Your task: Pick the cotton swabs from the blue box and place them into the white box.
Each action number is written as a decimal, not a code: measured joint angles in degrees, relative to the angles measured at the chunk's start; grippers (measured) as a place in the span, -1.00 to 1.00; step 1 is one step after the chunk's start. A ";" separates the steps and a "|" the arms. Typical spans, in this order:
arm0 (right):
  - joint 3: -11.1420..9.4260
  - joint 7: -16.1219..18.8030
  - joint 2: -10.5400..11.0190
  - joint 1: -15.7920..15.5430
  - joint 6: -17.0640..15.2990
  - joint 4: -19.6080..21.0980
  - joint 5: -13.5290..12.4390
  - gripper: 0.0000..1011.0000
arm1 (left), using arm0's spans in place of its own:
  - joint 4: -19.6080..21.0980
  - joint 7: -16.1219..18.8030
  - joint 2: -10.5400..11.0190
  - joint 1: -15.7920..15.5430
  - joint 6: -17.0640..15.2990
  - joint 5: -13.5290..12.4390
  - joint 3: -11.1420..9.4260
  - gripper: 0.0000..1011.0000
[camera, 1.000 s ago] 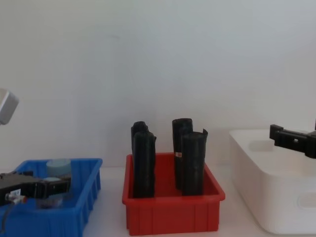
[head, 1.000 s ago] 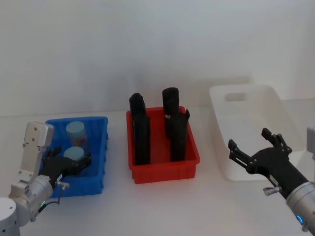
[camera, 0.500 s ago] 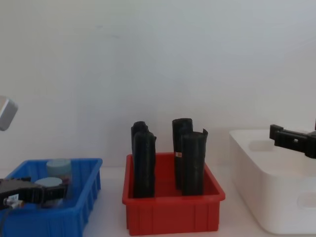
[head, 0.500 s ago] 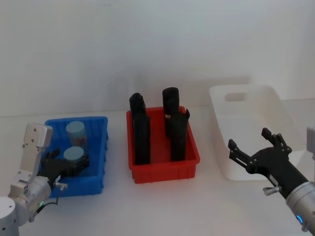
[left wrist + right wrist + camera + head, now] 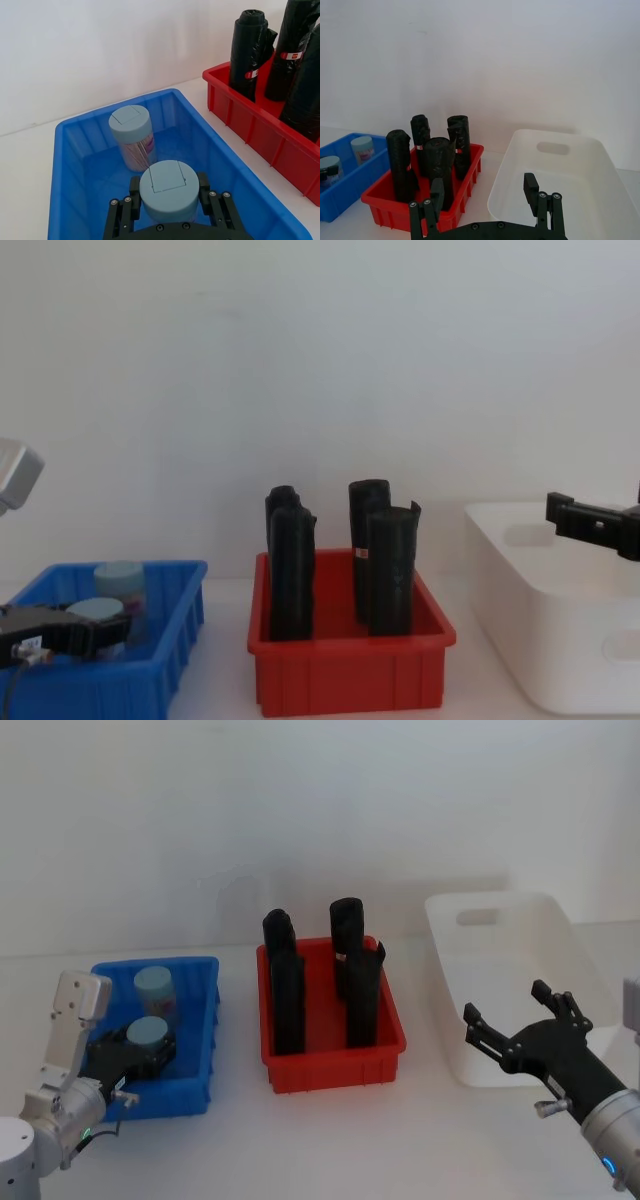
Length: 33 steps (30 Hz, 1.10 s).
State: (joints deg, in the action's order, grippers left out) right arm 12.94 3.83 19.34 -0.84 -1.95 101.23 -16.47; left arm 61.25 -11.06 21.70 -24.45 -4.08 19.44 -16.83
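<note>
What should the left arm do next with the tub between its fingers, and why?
Probably lift straight up. The left gripper looks closed on the near cotton swab tub, which sits low inside the blue box, so it should clear the rim before crossing toward the white box.

White table [image 5: 340, 1140], bare and pale, running back to a white wall. Three bins sit directly on it in a row. The red bin [image 5: 335, 1072] is in the middle. The blue box [image 5: 160, 963] is near the red bin's left side, and the white box [image 5: 452, 1010] near its right, reaching farther back. A strip of bare table separates each from the red bin.
</note>
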 joint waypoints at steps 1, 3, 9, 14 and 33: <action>0.00 0.00 0.00 0.00 0.00 0.00 0.00 0.98 | -0.01 -0.05 -0.01 -0.03 0.03 -0.12 0.00 0.33; 0.00 0.00 0.00 0.00 0.00 0.00 0.00 0.98 | 0.02 -0.08 -0.01 -0.04 0.04 -0.25 0.01 0.33; 0.00 0.00 0.00 0.00 0.00 0.00 0.00 0.98 | 1.41 -0.11 0.23 0.15 -0.26 -0.74 0.21 0.33; 0.00 0.00 0.00 0.00 0.00 0.00 0.00 0.98 | 4.16 -0.09 0.85 0.81 -1.23 -1.10 0.59 0.33; 0.00 0.00 0.00 0.00 0.00 0.00 0.00 0.98 | 18.39 -4.19 3.58 2.73 -7.23 -1.45 2.18 0.33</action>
State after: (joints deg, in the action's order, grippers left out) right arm 12.94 3.82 19.34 -0.84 -1.95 101.23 -16.47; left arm 79.64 -15.26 25.28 -21.71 -11.31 17.99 -14.65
